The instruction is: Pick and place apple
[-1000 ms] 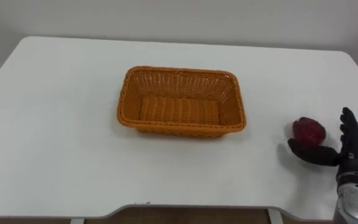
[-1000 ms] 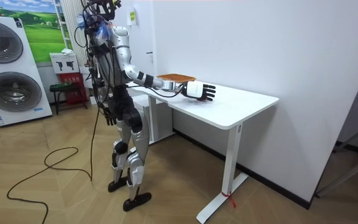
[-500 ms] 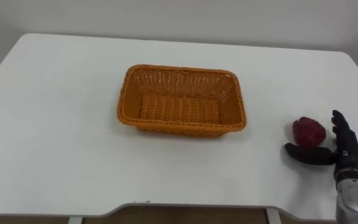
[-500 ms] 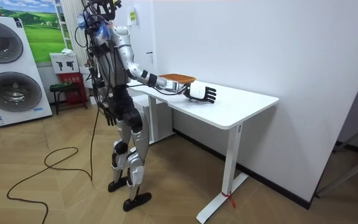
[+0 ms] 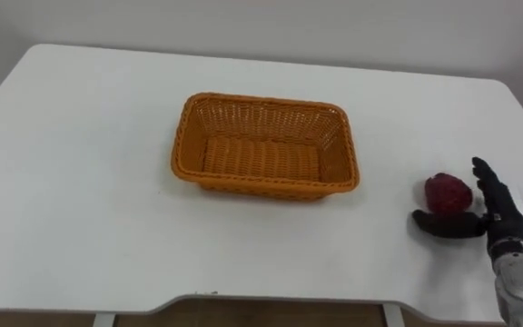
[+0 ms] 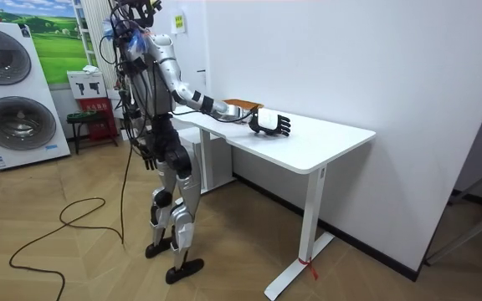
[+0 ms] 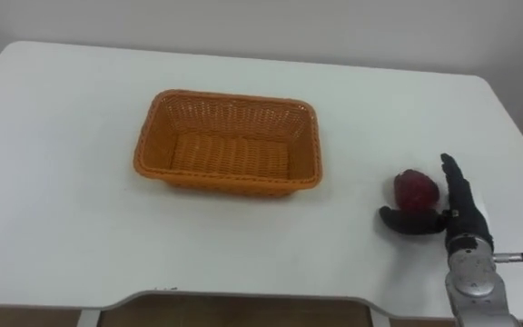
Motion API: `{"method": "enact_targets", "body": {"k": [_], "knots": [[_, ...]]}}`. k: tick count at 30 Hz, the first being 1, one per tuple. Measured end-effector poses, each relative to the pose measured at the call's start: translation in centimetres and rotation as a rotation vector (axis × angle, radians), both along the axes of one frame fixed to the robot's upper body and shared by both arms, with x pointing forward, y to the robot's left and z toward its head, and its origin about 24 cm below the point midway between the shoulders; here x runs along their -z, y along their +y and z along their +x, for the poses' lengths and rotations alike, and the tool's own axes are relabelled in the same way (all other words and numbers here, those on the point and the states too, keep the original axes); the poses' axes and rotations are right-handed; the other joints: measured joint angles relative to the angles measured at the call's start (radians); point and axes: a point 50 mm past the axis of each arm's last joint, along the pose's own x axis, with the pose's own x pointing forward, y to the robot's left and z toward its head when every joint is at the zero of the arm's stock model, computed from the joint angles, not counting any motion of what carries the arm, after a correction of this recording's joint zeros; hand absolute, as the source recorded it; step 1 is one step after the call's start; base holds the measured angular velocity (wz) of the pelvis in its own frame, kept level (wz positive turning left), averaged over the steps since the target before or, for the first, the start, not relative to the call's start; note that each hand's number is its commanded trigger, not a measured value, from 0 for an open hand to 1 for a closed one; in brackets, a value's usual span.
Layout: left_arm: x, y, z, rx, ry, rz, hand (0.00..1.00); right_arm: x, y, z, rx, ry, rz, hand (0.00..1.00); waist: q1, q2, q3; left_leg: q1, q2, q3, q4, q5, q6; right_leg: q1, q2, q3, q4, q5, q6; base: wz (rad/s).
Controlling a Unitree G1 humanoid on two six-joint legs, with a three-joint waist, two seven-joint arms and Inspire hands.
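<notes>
Apple [image 5: 449, 193]: dark red, resting on the white table [image 5: 80, 182] toward its right end. Not lifted, and not in the basket.

Right hand [image 5: 498, 218]: at the lower right, set just beside the apple. Fingers were straight and spread wide along the fruit's right side, with the thumb stretched across its near side. The apple sat in the crook between them. Whether anything touched it could not be told. Nothing was held.

Basket [image 5: 261, 186]: orange wicker, rectangular, empty. It sat mid-table, well apart from the apple and to its left.

Robot: in the room view it stood upright at the table's long side, right arm stretched out over the top.

Step in hand: judged as the approach to the pick, with the hand placed for a grasp but not closed.

Next move calls for: bringing the palm in against the apple, curling fingers and thumb round it, then lifting and carrying it left over the basket's rim.

Risk: a round fruit could roll away if nudged before the fingers closed.
</notes>
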Motion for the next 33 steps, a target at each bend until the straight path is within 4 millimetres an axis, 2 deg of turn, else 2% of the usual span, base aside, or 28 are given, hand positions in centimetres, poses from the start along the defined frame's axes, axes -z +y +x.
{"method": "enact_targets", "body": {"k": [8, 13, 17, 28, 30, 33], "knots": [[-0.1, 0.2, 0.1, 0.020, 0.005, 0.005, 0.00, -0.7, 0.2, 1.0, -0.073, 0.020, -0.080, 1.00, 0.009, -0.005, -0.0017, 0.004, 0.000, 0.000, 0.000, 0.001, -0.001, 0.002, 0.001, 0.000, 0.001, 0.001, -0.001, 0.00], [-0.1, 0.5, -0.1, 0.014, 0.013, 0.009, 0.00, -0.7, 0.5, 1.3, -0.124, 0.037, -0.113, 1.00, 0.035, -0.008, -0.0002, 0.004, 0.000, -0.002, 0.000, 0.001, -0.001, 0.003, 0.001, 0.000, 0.001, 0.001, -0.001, 0.00], [-0.1, 0.5, -0.2, 0.006, 0.016, 0.008, 0.00, -0.8, 0.6, 1.4, -0.126, 0.037, -0.113, 1.00, 0.053, -0.006, 0.0048, 0.002, 0.000, -0.004, 0.000, 0.001, -0.001, 0.003, 0.001, -0.003, 0.000, 0.001, -0.001, 0.01], [-0.1, 0.3, -0.4, 0.016, 0.028, -0.011, 0.00, -1.4, 0.9, 1.9, -0.156, 0.015, -0.122, 1.00, 0.050, 0.006, 0.0059, 0.000, 0.000, -0.004, -0.001, 0.001, -0.001, 0.003, 0.001, -0.002, 0.000, 0.001, -0.001, 0.00], [0.0, 0.3, -0.1, 0.019, 0.024, -0.009, 0.00, -2.3, 1.4, 2.5, -0.174, -0.031, -0.131, 1.00, 0.047, 0.016, 0.0066, -0.001, 0.000, -0.004, -0.002, 0.001, -0.001, 0.001, 0.001, -0.001, 0.000, 0.001, -0.001, 0.00], [0.0, 0.3, 0.2, 0.020, 0.016, -0.002, 0.00, -4.6, 2.4, 3.5, -0.192, -0.150, -0.151, 1.00, 0.043, 0.025, 0.0008, -0.001, 0.000, -0.003, -0.004, 0.002, -0.002, -0.002, 0.001, 0.001, 0.001, 0.001, -0.001, 0.00]]}}
